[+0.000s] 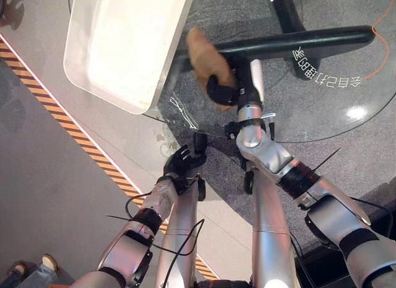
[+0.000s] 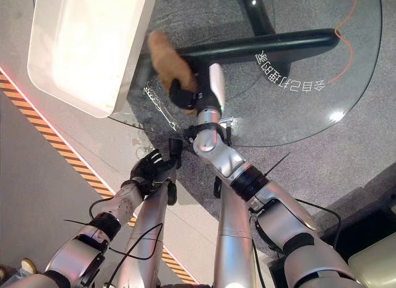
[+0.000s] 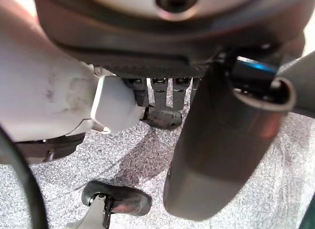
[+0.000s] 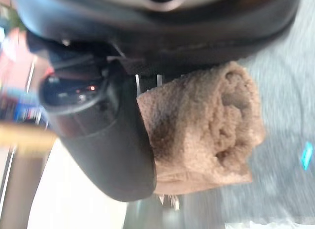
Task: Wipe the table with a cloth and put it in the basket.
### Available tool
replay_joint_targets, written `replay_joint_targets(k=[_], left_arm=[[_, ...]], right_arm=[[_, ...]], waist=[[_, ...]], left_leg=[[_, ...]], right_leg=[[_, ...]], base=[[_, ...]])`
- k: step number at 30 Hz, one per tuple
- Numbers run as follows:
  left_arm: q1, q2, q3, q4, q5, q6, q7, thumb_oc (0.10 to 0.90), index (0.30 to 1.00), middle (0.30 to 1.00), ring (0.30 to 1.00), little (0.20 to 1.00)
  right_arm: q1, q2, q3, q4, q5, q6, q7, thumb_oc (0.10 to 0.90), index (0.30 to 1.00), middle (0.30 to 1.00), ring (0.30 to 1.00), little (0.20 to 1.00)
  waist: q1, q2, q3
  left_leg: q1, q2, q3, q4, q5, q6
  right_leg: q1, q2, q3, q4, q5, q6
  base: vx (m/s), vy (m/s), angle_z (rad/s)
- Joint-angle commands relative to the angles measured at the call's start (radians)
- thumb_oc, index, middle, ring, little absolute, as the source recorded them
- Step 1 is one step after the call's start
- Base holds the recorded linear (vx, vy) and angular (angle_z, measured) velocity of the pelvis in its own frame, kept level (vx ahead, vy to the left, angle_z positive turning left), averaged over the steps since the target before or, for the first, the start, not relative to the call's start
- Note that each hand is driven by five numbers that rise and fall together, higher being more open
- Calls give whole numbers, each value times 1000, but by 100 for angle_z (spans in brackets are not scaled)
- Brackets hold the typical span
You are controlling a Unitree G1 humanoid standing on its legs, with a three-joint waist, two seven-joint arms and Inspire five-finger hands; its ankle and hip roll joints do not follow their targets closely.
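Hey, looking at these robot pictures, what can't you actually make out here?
- Brown cloth: the right hand grips it; the hand covers its lower part in the eye views.
- White basket: cut off by the eye views' top edge; glare washes out its inside, so its contents cannot be told.
- Glass table: whether cloth and glass touch is unclear.
- Left hand: hangs below the table edge; its fingers are open, holding nothing.

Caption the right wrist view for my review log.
Right hand grips a rolled brown cloth above the glass table.
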Motion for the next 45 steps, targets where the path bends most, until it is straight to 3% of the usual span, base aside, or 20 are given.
replay_joint_targets(k=[1, 7, 18, 23, 26, 34, 42, 45], left_arm=[[40, 9, 20, 50, -4, 22, 15, 800, 900, 900, 900, 900], [19, 19, 35, 82, 11, 30, 12, 800, 900, 900, 900, 900], [-26, 30, 37, 122, -1, 22, 22, 800, 900, 900, 900, 900], [-32, 28, 35, 136, -15, 11, 22, 800, 900, 900, 900, 900], [-36, 24, 37, 143, -23, 4, 16, 800, 900, 900, 900, 900], [-50, 25, 47, 162, -44, 1, -1, 800, 900, 900, 900, 900], [-60, 12, 49, 176, -53, -6, 1, 800, 900, 900, 900, 900], [-58, 2, 43, 169, -60, -10, 10, 800, 900, 900, 900, 900]], right_arm=[[-3, -72, -91, 65, 36, 40, -95, 100, 300, 300, 300, 200], [-49, -128, -177, 160, 92, 35, -148, 100, 300, 300, 300, 200], [-49, -193, -280, 330, 213, -75, -223, 100, 300, 300, 300, 200], [-30, -206, -313, 356, 236, -113, -297, 100, 300, 300, 300, 200], [-21, -208, -326, 364, 231, -132, -280, 100, 300, 300, 300, 200], [-41, -197, -304, 338, 185, -128, -254, 100, 300, 300, 300, 200], [-54, -169, -314, 341, 171, -136, -384, 100, 300, 300, 300, 200], [-52, -172, -315, 328, 151, -137, -337, 100, 300, 300, 300, 200]], waist=[[-3, 26, -16], [3, 10, -16], [-4, -11, -16], [-12, -8, -16], [-16, -4, -16], [-22, 6, -16], [-21, 11, -16], [-23, 15, -16]], left_leg=[[-31, -4, 48, 83, -97, 34], [-40, 6, 54, 95, -107, 40], [-39, 13, 62, 80, -114, 44], [-37, 16, 68, 72, -114, 43], [-33, 16, 70, 61, -111, 43], [-18, 13, 72, 36, -100, 37], [-17, 14, 71, 33, -101, 37], [-16, 11, 71, 29, -99, 38]], right_leg=[[-59, 40, 148, -150, 130, 78], [-66, 26, 128, -134, 130, 83], [-65, 18, 112, -137, 128, 91], [-64, 17, 114, -146, 126, 92], [-61, 18, 116, -155, 125, 93], [-45, 23, 124, -182, 123, 92], [-42, 25, 129, -188, 118, 89], [-41, 27, 130, -192, 119, 89]], base=[[9, -35, 0], [8, -51, -2], [-4, -34, -5], [-1, 13, -7], [-6, 37, -8], [-6, 37, -5], [2, 12, 0], [8, 37, 1]])
